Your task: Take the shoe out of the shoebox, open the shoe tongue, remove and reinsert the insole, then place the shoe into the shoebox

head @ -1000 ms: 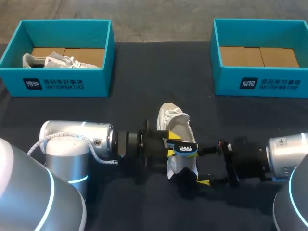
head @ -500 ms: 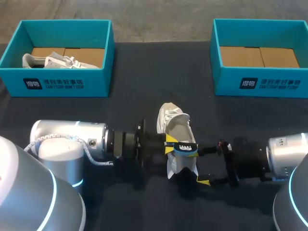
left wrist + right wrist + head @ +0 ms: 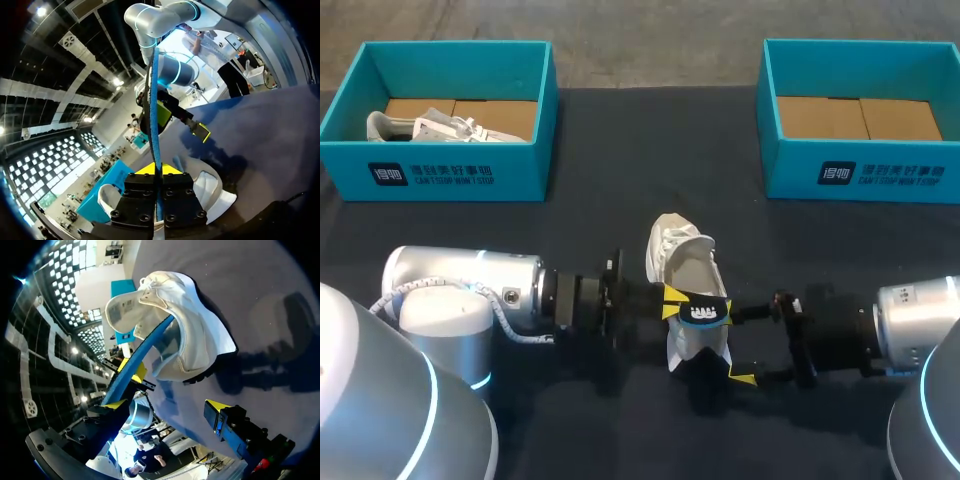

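Observation:
A white shoe point(image 3: 682, 262) lies on the dark table point(image 3: 620, 200) between my two arms, also seen in the right wrist view point(image 3: 195, 335). A blue insole point(image 3: 703, 313) stands on edge out of the shoe's opening at the heel. My left gripper point(image 3: 672, 301) is shut on the insole point(image 3: 154, 100), which rises thin and straight from between its yellow tips point(image 3: 159, 169). My right gripper point(image 3: 736, 340) stands open just right of the heel, with nothing between its fingers. In the right wrist view the insole point(image 3: 145, 347) runs from the shoe's opening, ahead of that open gripper point(image 3: 165, 407).
A teal shoebox point(image 3: 450, 175) at the back left holds another white shoe point(image 3: 425, 127). A second teal shoebox point(image 3: 865, 172) stands at the back right with only cardboard inside. Bare dark cloth lies between the boxes and the arms.
My left gripper has closed on the insole and its arm has drawn back a little to the left. The right arm has not moved.

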Controlling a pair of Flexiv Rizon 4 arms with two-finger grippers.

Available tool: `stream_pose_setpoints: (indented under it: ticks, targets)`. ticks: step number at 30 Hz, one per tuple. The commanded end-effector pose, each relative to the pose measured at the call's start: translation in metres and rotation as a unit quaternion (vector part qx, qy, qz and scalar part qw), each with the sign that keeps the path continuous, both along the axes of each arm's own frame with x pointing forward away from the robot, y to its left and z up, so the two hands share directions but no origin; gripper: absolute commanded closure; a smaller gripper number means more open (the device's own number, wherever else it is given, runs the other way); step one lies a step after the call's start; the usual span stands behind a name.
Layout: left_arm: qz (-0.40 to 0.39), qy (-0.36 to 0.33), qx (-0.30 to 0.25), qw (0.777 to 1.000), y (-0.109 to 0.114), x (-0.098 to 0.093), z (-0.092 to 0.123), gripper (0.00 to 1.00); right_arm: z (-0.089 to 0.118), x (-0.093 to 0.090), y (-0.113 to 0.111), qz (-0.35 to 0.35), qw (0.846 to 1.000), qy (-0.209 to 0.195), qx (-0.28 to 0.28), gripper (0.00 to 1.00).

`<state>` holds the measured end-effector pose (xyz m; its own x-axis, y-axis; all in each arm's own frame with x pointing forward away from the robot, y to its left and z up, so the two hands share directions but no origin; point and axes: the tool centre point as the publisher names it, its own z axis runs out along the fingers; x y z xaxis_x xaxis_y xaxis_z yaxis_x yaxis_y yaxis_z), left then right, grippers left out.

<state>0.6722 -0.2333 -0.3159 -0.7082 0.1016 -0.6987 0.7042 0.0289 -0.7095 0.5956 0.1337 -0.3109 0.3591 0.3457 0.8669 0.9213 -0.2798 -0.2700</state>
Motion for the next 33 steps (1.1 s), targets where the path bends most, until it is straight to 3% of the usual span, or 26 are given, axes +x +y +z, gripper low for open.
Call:
stream_pose_setpoints:
  ticks: [1, 33]
  targets:
    - [-0.004, -0.002, -0.003, 1.000, -0.002, 0.005, -0.005, 1.00, 0.001, 0.000, 0.002, 0.000, 1.000, 0.001, -0.003, 0.00]
    - [-0.015, -0.021, -0.001, 1.000, -0.012, 0.016, -0.020, 1.00, 0.001, 0.000, 0.002, 0.000, 1.000, 0.001, -0.003, 0.00]
